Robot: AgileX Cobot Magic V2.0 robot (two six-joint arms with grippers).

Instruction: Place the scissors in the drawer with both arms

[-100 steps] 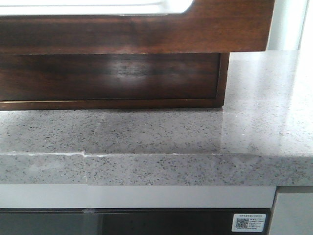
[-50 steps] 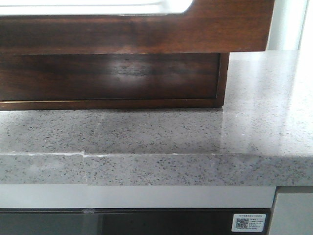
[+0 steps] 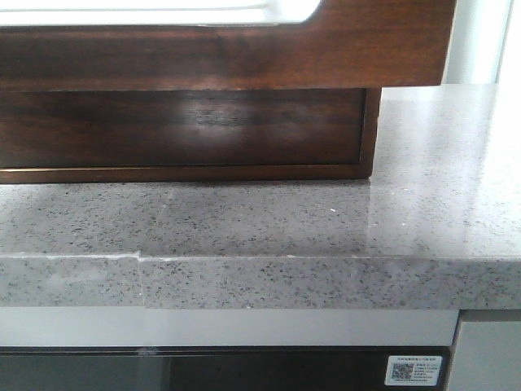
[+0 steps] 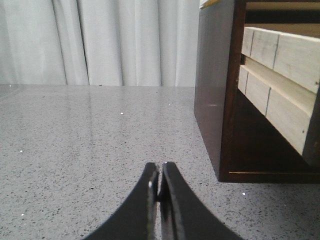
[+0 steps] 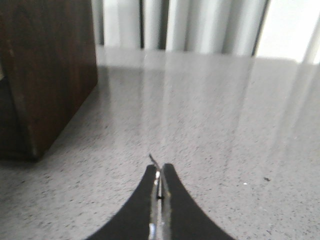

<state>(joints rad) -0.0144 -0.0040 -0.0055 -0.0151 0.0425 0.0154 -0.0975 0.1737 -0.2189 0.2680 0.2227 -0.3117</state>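
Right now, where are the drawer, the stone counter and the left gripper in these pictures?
drawer [image 3: 244, 57]: front view, on its glossy wood front, below the white cutout.
stone counter [image 3: 269, 224]: front view, on its bare speckled top.
left gripper [image 4: 159, 177]: left wrist view, between its closed black fingertips.

Dark wood drawer pulled out over cabinet, sitting on speckled grey counter; QR sticker below.

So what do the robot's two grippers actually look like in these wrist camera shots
Both look alike. The left gripper has two glossy black fingers that curve inward from a wide base to narrow tips, with thin pale edges along their inner faces. The right gripper has the same black curved fingers, with a thin silvery sliver at the tips. No cables or markings show.
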